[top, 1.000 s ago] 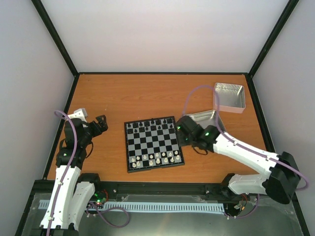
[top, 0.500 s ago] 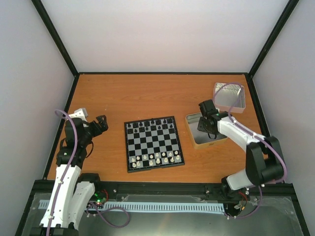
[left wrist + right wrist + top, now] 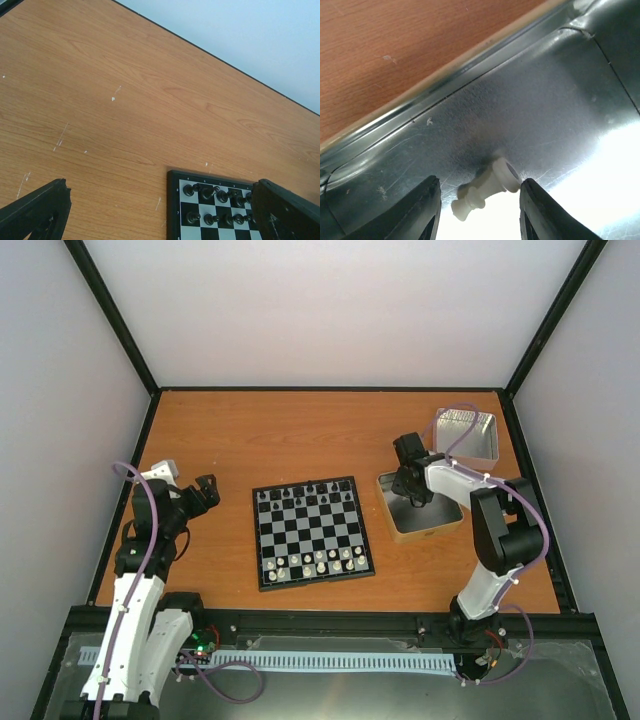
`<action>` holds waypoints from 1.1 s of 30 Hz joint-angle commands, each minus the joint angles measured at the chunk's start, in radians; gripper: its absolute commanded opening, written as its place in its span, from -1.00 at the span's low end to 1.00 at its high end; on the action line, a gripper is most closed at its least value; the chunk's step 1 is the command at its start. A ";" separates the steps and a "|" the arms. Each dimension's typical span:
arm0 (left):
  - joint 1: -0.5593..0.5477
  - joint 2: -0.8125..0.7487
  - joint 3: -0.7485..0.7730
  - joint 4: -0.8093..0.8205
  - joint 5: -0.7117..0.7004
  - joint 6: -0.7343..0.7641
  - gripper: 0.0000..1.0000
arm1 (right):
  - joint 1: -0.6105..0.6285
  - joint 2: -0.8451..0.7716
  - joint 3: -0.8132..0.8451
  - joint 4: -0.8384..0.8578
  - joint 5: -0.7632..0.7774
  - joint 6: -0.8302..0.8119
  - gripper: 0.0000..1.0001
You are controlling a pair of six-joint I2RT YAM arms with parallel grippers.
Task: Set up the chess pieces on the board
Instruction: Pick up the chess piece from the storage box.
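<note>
The board point(image 3: 313, 531) lies mid-table, black pieces on its far two rows and cream-white pieces point(image 3: 318, 562) along its near rows. My right gripper point(image 3: 411, 486) is down inside a silver tin point(image 3: 428, 530). In the right wrist view it point(image 3: 480, 202) is open, its fingers point(image 3: 422, 210) on either side of one cream-white piece point(image 3: 487, 189) lying on its side on the tin floor. My left gripper point(image 3: 205, 490) is open and empty, left of the board. In the left wrist view the board's far left corner point(image 3: 176, 200) shows with black pieces point(image 3: 216, 195).
A second silver tin point(image 3: 466, 436) sits at the far right corner of the table. The table's black edge frame point(image 3: 330, 390) and grey walls enclose the space. The right arm's elbow point(image 3: 505, 520) rises over the near tin's right side.
My right gripper has swung from the board's right edge to the right and down into the near tin. It now stands around the lying white piece. The left arm has not moved.
</note>
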 commanded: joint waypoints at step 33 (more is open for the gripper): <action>-0.004 0.012 0.031 0.060 0.204 0.076 0.99 | -0.007 -0.068 -0.032 0.060 -0.114 -0.146 -0.91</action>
